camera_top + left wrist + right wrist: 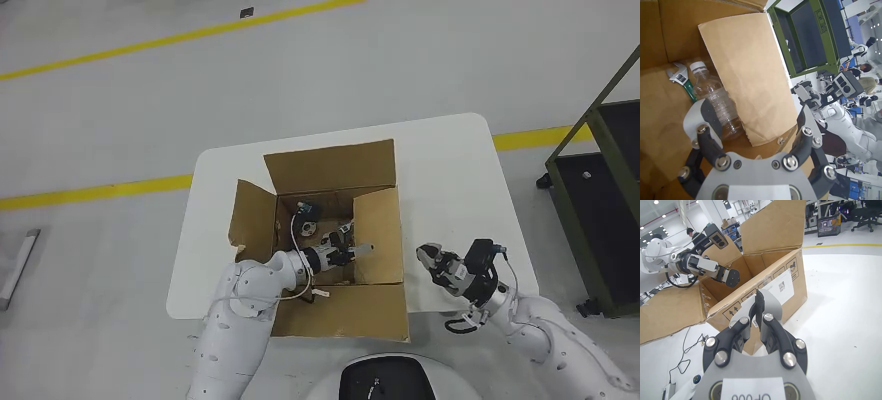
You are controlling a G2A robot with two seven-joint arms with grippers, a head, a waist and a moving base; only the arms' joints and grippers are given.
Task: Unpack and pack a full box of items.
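Note:
An open cardboard box [300, 170] stands on the white table [450, 160]. My left gripper [345, 250] is down inside the box and open, with a box flap between its fingers. One finger [704, 115] lies against a clear plastic bottle [715, 94] with a white cap. The other finger [804, 123] is outside the box's side flap [749, 75]. A wrench [680, 75] with a green handle lies past the bottle on the box floor. My right gripper [758, 303] is shut and empty, just outside the box's labelled wall [780, 285], over the table.
The box's flaps [330, 165] stand up or fold outward on all sides but the right, where the flap leans inward. The small dark device with a cable [303, 214] over the box's far part is my left wrist camera. A green metal rack [600, 200] stands beyond the table's right edge. Bare table lies right of the box.

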